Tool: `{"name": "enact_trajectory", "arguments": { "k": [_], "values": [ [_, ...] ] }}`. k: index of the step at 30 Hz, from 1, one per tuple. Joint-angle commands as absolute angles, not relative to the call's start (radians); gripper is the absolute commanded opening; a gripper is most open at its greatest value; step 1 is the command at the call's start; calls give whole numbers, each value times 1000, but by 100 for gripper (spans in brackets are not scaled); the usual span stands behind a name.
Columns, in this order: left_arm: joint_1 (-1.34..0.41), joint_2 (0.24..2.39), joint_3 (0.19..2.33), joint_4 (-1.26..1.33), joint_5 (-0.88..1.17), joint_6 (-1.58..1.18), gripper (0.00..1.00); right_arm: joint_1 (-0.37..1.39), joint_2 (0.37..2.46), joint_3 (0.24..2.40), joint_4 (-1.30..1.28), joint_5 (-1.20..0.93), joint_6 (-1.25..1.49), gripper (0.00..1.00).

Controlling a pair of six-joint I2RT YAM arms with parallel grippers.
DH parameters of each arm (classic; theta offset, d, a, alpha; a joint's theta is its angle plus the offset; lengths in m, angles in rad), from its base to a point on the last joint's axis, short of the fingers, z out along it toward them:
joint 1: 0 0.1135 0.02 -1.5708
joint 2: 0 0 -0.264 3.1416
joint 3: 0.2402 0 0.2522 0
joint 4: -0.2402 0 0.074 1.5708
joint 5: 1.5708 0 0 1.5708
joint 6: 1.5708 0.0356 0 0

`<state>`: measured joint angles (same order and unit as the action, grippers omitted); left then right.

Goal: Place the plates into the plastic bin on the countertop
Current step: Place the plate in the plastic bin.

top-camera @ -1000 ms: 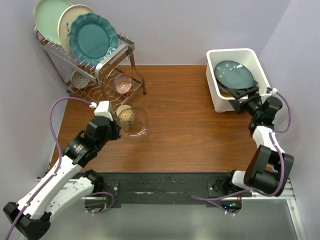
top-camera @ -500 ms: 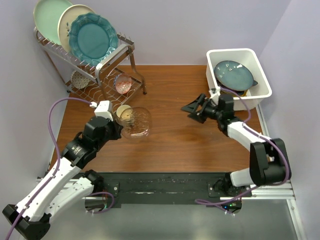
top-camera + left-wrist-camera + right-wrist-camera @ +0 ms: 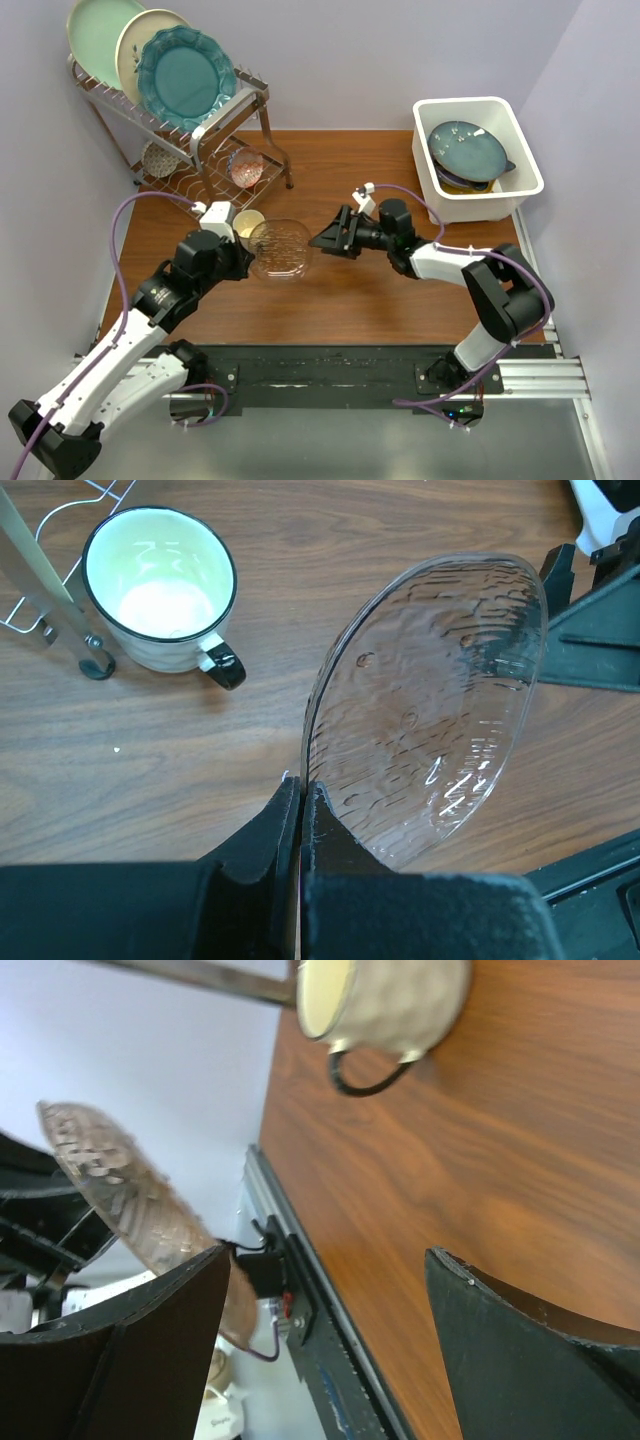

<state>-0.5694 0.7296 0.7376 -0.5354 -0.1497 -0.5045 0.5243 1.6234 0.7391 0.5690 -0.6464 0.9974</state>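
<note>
Plate of clear glass [image 3: 430, 700] is pinched by left fingers [image 3: 265, 835]; right fingers [image 3: 150, 1350] stand spread.

Legible text: none in any view | plastic bin [image 3: 470, 208]: plain white wall, no lettering | glass plate [image 3: 430, 700]: moulded ripple pattern only | cup [image 3: 160, 585]: no print | left gripper [image 3: 300, 785], right gripper [image 3: 330, 1260]: black fingers, no readable label
</note>
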Motion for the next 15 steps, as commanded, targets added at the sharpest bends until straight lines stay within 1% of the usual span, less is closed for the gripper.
{"name": "enact_trajectory", "arguments": {
  "k": [1,8,15],
  "values": [
    [-555,738,747,-514,-195,-503,0,566,1625,790,703,-653,1025,81],
    [-542,729,753,-529,-229,-522,0,571,1594,775,704,-646,1023,80],
    [-522,673,750,-544,-267,-538,0,571,1560,776,663,-626,1002,80]
  ]
}}
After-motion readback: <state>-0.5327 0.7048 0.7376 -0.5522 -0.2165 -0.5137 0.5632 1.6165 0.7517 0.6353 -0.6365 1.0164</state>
